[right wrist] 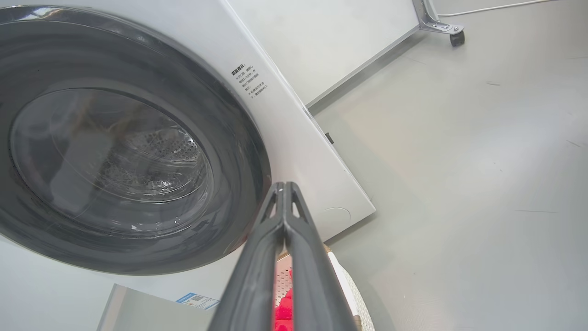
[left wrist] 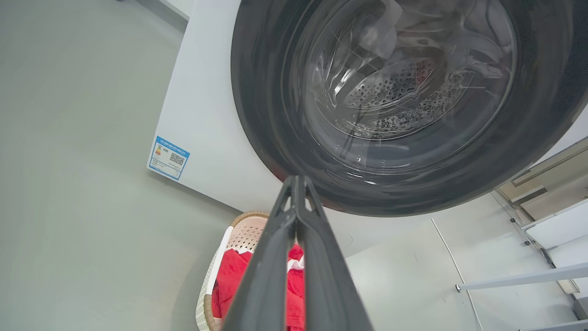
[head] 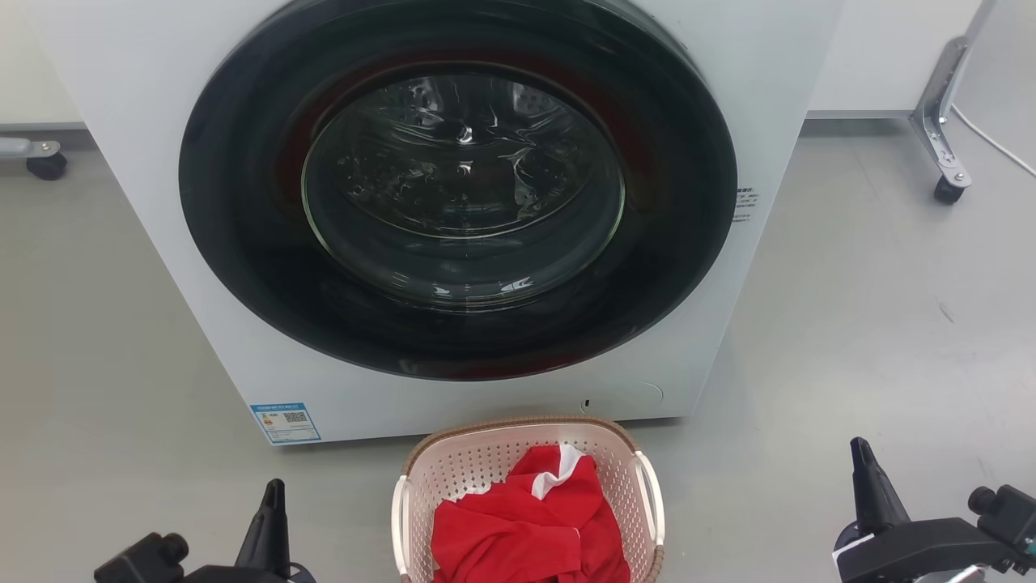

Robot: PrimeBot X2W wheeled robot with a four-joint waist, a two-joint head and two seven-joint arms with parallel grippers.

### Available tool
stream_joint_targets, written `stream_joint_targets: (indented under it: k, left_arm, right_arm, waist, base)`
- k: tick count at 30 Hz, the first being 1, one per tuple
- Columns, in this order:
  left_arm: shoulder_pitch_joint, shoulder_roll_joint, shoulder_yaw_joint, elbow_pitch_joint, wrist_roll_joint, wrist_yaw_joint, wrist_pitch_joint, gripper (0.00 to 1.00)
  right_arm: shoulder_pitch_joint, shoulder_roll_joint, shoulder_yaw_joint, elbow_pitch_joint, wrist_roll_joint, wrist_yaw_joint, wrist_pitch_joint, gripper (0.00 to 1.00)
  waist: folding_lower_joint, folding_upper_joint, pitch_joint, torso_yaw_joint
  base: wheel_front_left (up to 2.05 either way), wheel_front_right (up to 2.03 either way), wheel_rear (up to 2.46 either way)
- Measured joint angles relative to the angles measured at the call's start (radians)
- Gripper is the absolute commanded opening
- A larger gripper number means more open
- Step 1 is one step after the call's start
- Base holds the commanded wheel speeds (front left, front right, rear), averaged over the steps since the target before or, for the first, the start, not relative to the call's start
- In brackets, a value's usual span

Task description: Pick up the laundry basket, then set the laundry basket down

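The laundry basket stands on the floor just in front of the washer, pale and perforated, with a brown rim and white side handles. Red and white cloth fills it. My left gripper is at the lower left, apart from the basket's left handle, its fingers shut with nothing held. My right gripper is at the lower right, farther from the right handle, also shut and empty. In the left wrist view the shut gripper points over the basket. The right wrist view shows the closed gripper above the basket.
A white front-loading washer with a shut dark glass door rises behind the basket. A wheeled metal stand leg is at the back right, a caster at the back left. Grey floor lies on both sides.
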Motion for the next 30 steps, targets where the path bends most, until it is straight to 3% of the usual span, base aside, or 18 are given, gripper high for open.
stream_joint_targets:
  k: [30]
  left_arm:
    - [-0.042,-0.015,0.083,0.047,-0.394,-0.072,0.087,0.0]
  right_arm:
    - [-0.019,0.062,-0.144,0.032,0.375,0.076,0.106,0.0]
  waist:
    - [0.0,0.0,-0.004,-0.001]
  base:
    - [0.0,0.0,0.0]
